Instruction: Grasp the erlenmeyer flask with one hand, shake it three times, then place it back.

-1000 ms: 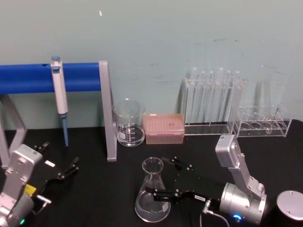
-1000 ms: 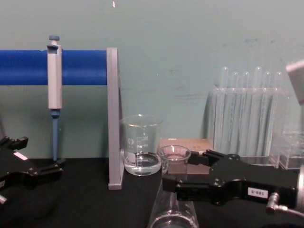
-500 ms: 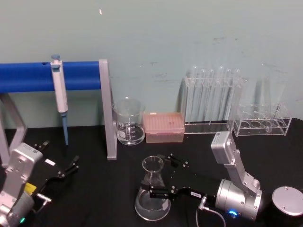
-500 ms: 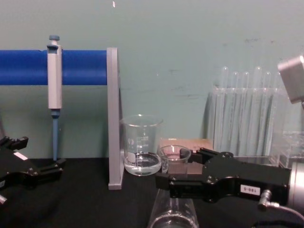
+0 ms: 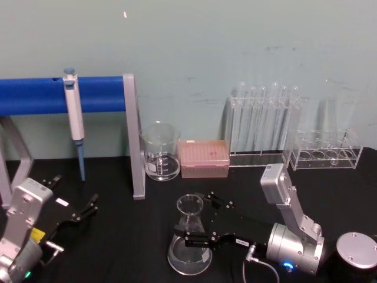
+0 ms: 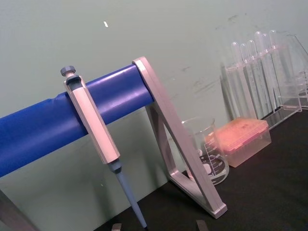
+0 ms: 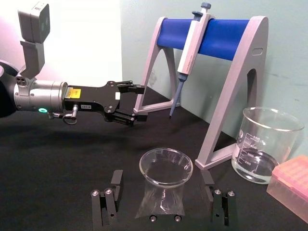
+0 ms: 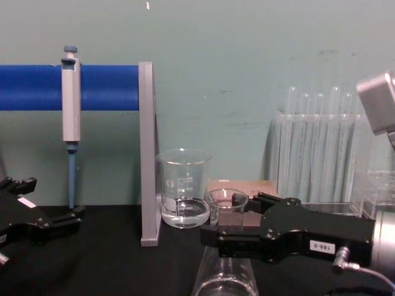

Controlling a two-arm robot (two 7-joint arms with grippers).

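Task status: approach complete, grasp not yet made. The flask (image 5: 187, 258) stands upright on the black table (image 5: 118, 247), near the front edge of the work area, with the right gripper (image 5: 197, 218) set level around its neck. In the right wrist view the two fingers (image 7: 107, 202) stand wide, one on each side of the neck with a gap on both sides, so nothing is clamped. Remaining steps, as judged: close on the neck, lift, shake three times, set the flask back down. The left gripper (image 5: 72, 194) is parked low at the left, jaws spread, well apart from the flask. Clearance: open room directly above and toward the front. Behind stand the beaker (image 5: 160, 153), the grey stand leg (image 5: 134, 141) and the pink tip box (image 5: 204, 160), all near; keep shake strokes short and away from them.
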